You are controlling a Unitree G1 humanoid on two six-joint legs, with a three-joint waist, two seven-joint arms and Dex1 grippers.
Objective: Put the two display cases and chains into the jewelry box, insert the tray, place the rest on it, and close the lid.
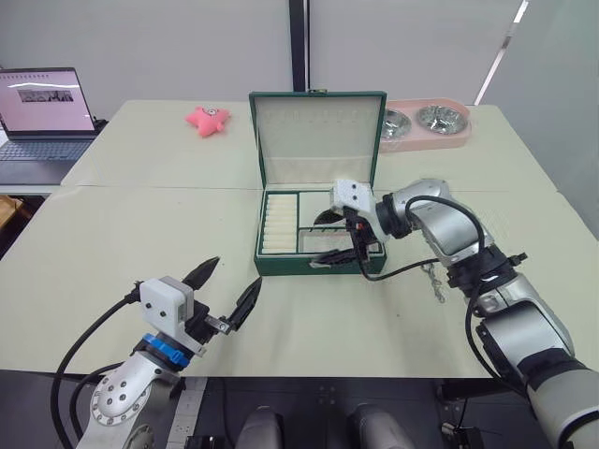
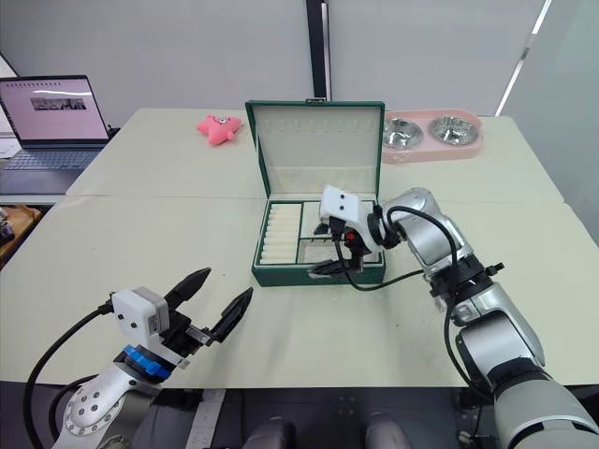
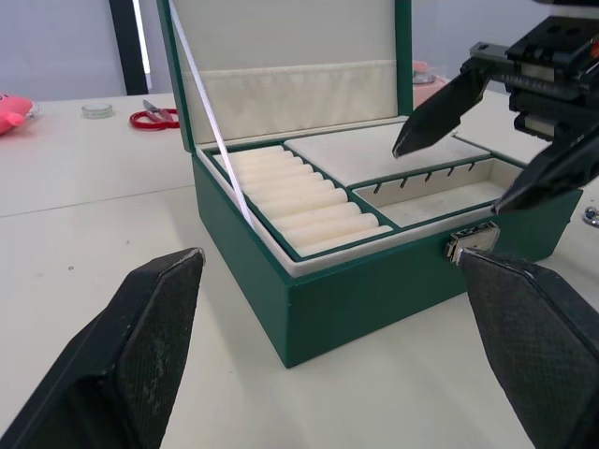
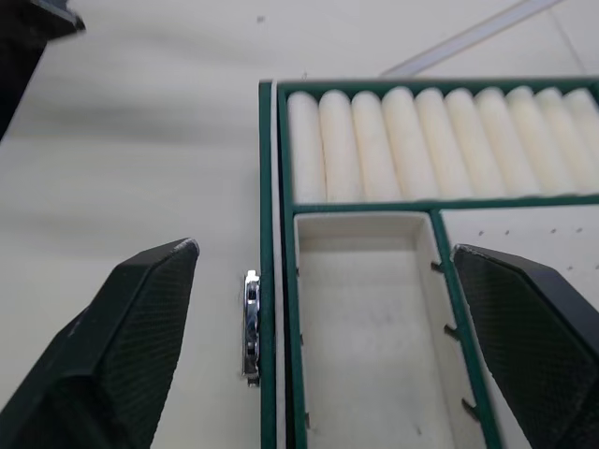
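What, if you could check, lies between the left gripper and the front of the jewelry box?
Only bare table, in the left eye view: the left gripper hangs open, short of the jewelry box.

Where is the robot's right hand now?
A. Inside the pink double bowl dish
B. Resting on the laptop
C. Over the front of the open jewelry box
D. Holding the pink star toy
C: the open right hand hangs over the front compartments of the jewelry box, near its metal clasp.

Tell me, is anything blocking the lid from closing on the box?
Yes. The right end effector hangs open over the front of the tray inside the box, under the raised lid, so it would be in the way.
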